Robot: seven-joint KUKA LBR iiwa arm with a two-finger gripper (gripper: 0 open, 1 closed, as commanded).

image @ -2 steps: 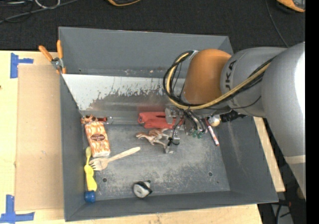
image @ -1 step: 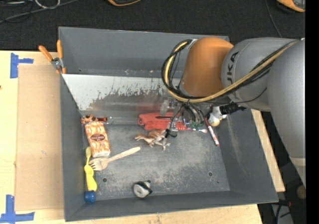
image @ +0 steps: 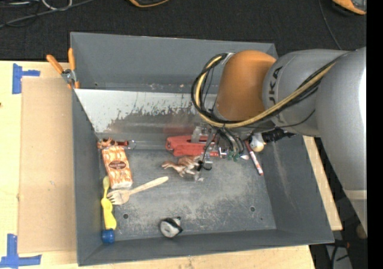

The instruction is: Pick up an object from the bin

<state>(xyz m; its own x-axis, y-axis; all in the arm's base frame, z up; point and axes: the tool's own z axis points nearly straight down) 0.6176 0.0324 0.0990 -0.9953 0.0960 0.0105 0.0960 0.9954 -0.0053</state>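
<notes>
My gripper [image: 205, 160] hangs low in the middle of the bin, under the orange cover, its dark fingertip right at the bin floor. A small tan toy animal [image: 182, 168] lies just left of that fingertip, touching or nearly touching it. A red block-shaped thing [image: 181, 144] lies just behind the toy, partly hidden by the gripper's body. To the right of the gripper a thin red and white pen [image: 257, 160] lies on the floor. A pale wooden fork [image: 140, 189] lies further left.
An orange and white snack packet [image: 116, 165] lies along the left wall. A yellow toothbrush with a blue end [image: 108, 211] lies at the front left corner. A small grey and white round thing [image: 170, 226] sits near the front wall.
</notes>
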